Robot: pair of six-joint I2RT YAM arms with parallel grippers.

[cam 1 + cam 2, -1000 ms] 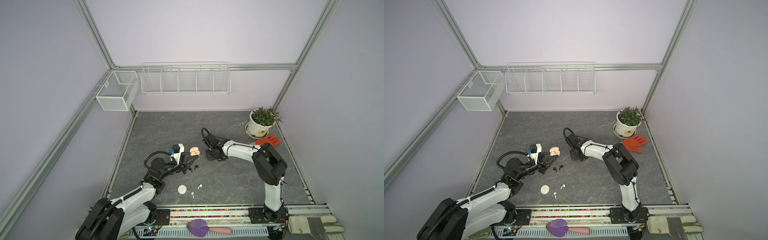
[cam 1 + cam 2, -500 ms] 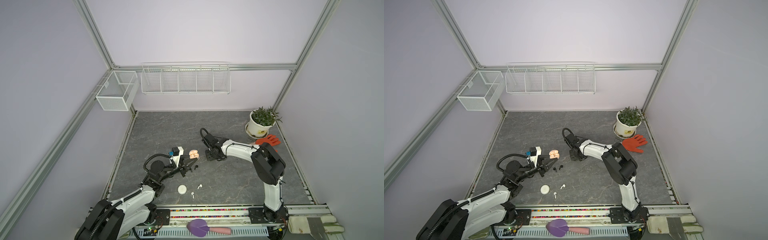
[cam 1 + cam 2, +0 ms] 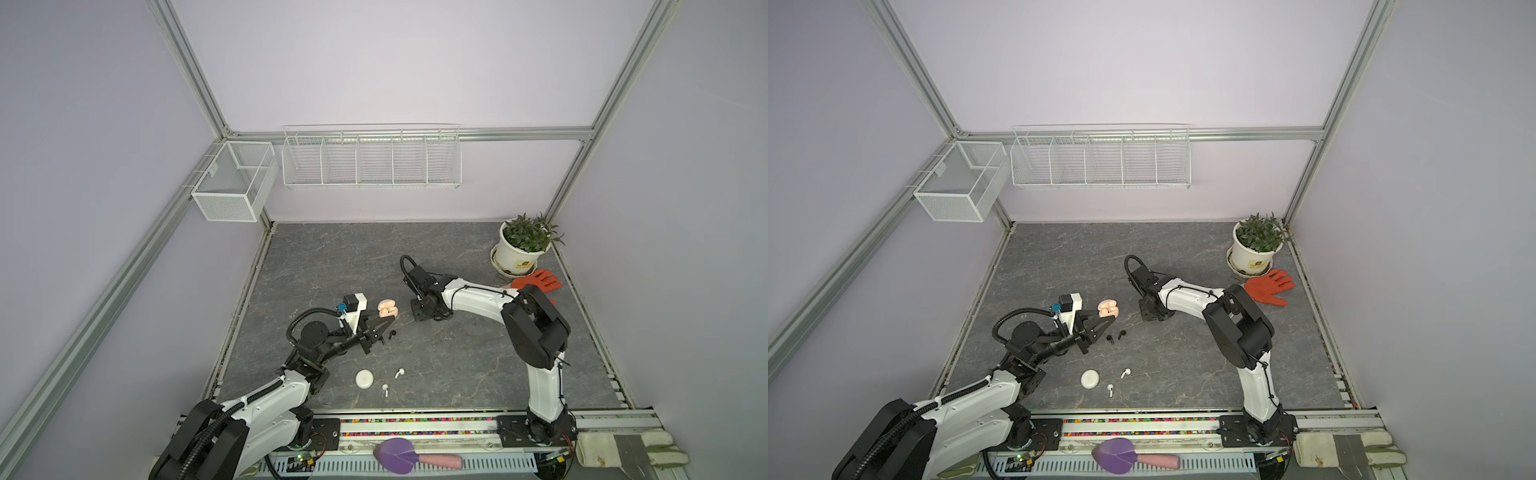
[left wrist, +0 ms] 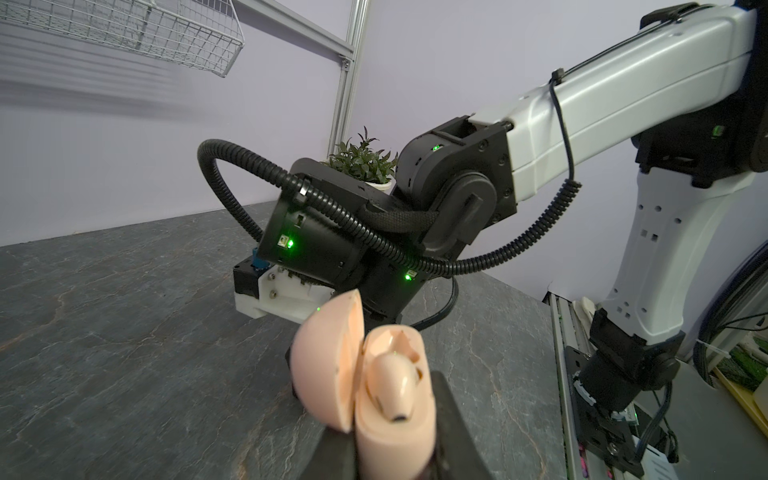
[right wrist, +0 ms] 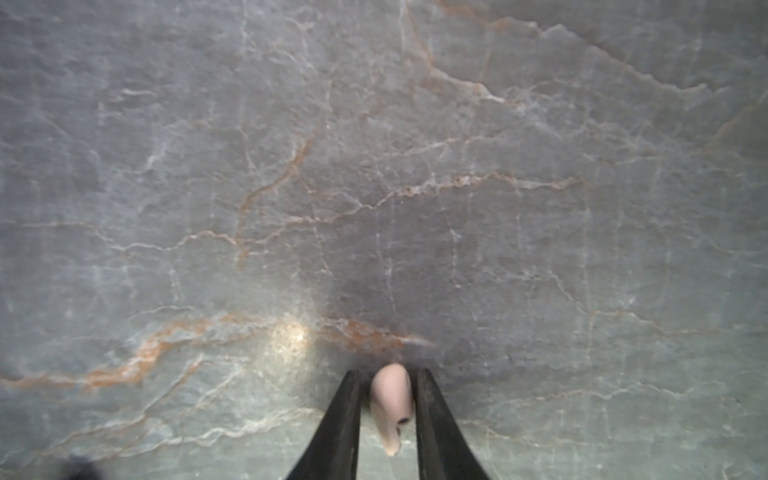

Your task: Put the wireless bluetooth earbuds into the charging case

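Jaws of the left tool (image 4: 390, 432) clamp the open pink case (image 4: 324, 361) to steady it, 1 earbud (image 4: 390, 382) seated inside; near the case, the right tool (image 5: 388, 386) pinches the other pink earbud (image 5: 390, 409) for insertion.

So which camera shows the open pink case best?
The left wrist view: the pink case fills the foreground, lid open, one earbud seated inside. Both top views show the case as a small pink blob; the right wrist view misses it.
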